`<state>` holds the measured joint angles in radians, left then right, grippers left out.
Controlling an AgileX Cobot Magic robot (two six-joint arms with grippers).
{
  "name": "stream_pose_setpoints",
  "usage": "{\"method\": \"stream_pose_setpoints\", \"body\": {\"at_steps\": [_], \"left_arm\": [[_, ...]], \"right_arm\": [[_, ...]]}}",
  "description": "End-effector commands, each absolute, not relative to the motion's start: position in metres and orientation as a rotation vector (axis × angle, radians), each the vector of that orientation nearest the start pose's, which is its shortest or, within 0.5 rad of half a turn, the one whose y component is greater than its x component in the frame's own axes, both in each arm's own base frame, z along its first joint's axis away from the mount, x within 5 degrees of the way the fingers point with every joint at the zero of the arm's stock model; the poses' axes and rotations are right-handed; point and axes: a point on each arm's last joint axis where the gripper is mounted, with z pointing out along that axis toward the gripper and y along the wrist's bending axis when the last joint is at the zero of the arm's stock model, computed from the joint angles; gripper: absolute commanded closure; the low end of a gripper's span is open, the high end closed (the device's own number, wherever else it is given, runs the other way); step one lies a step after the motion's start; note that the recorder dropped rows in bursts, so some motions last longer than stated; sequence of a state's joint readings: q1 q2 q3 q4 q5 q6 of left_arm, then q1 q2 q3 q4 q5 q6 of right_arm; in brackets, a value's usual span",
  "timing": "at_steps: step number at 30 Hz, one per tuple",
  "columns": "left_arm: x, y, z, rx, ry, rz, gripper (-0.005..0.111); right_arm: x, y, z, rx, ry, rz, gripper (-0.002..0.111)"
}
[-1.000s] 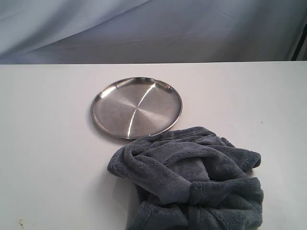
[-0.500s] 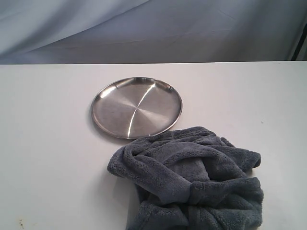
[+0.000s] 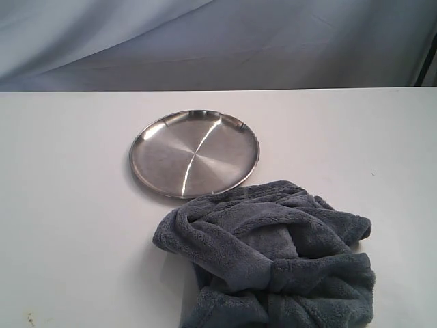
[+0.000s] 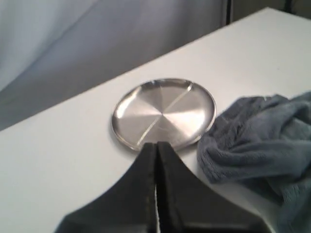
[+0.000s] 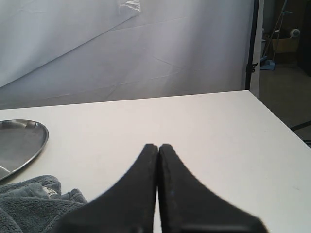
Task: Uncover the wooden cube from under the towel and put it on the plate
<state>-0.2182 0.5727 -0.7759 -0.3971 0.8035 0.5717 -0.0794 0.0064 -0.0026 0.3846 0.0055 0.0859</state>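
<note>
Stainless-steel plate (image 3: 194,154): round and shiny, on the white table (image 3: 68,205), straight ahead of the left gripper (image 4: 156,145).
Left gripper: black jaws pressed together, holding nothing.
Towel (image 3: 273,253): blue-grey plush, bunched in a heap, ahead of the left gripper toward the right arm's side, its edge against the plate's rim.
Right gripper (image 5: 158,146): jaws together, holding nothing, with the towel lower down, ahead to the left.
Wooden cube: not visible in any view, so its place cannot be told.

Shiny brushed-metal plate (image 3: 194,153), fluffy plush cloth towel (image 3: 273,256), smooth matt white table (image 3: 68,239).
</note>
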Motion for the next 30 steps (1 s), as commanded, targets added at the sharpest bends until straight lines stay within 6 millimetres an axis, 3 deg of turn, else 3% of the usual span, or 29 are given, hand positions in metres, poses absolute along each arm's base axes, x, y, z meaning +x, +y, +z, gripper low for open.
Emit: {"method": "stream_pose_setpoints", "body": {"at_steps": [1, 8, 13, 17, 21, 25, 30], "left_arm": [[0.110, -0.059, 0.359, 0.891, 2.070, -0.242, 0.107], [0.135, -0.086, 0.336, 1.101, 2.219, -0.228, 0.107], [0.138, -0.111, 0.317, 1.287, 2.276, -0.116, 0.107], [0.133, -0.143, 0.301, 1.351, 2.311, -0.105, 0.107], [0.121, -0.179, 0.277, 1.530, 2.374, -0.062, 0.107], [0.108, -0.218, 0.257, 1.724, 2.326, -0.045, 0.107], [0.106, -0.268, 0.249, 1.717, 2.389, -0.145, 0.107]], "right_arm": [[0.056, -0.004, 0.212, 0.411, 1.451, 0.327, 0.105], [0.056, -0.004, 0.212, 0.411, 1.451, 0.327, 0.105], [0.056, -0.004, 0.212, 0.411, 1.451, 0.327, 0.105], [0.056, -0.004, 0.212, 0.411, 1.451, 0.327, 0.105], [0.056, -0.004, 0.212, 0.411, 1.451, 0.327, 0.105], [0.056, -0.004, 0.212, 0.411, 1.451, 0.327, 0.105], [0.056, -0.004, 0.212, 0.411, 1.451, 0.327, 0.105]]}}
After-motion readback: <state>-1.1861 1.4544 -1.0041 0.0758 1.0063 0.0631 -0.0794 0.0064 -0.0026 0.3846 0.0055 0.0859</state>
